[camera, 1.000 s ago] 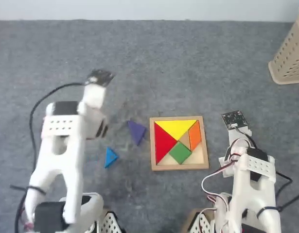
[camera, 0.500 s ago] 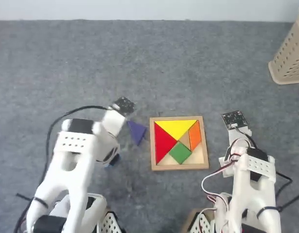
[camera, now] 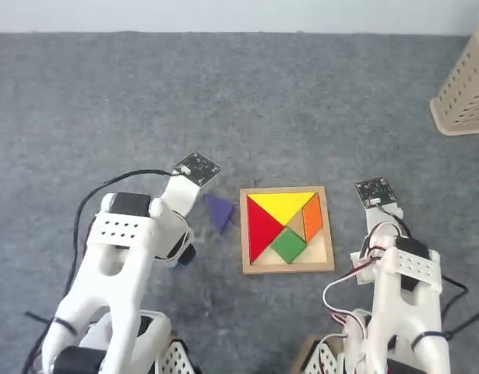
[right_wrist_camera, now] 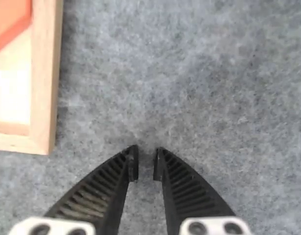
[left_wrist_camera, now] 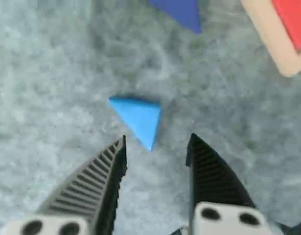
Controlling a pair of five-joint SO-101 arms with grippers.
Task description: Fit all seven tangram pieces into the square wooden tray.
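Target piece: blue triangle (left_wrist_camera: 138,115), flat on the grey carpet (camera: 107,101), to one side of the square wooden tray (camera: 287,268) and farther from it than the purple triangle (camera: 219,210).

End effector: left gripper (left_wrist_camera: 157,139) spread wide, empty, poised low over the blue triangle, with 1 corner of the piece already in the gap between the fingertips.

Step in hand, as judged: pick-up of the blue triangle. Procedure:
- Advance until the body of the piece, not the corner alone, sits between the jaws.
- Rotate the wrist for 1 finger flat on a straight edge and the other on the opposite corner or edge.
- Lower until both fingertips reach the carpet.
- Close slowly; expect squeeze-out along the sloped edges.
- Lift clear before travel, and pass clear of the purple triangle on the way to the tray.

Right gripper (right_wrist_camera: 145,149): pressed almost together, holding nothing, over bare carpet just beside the tray's outer rim.

Count:
- 1 tray.
- 5 pieces seated in it: 1 yellow triangle (camera: 282,206), 1 red triangle (camera: 261,228), 1 green square (camera: 288,244), 1 orange parallelogram (camera: 312,216), 1 small tan triangle.
- 2 pieces loose on the carpet: blue, purple.
- 2 arms.
- 1 pale perforated basket (camera: 465,86) at the far edge.
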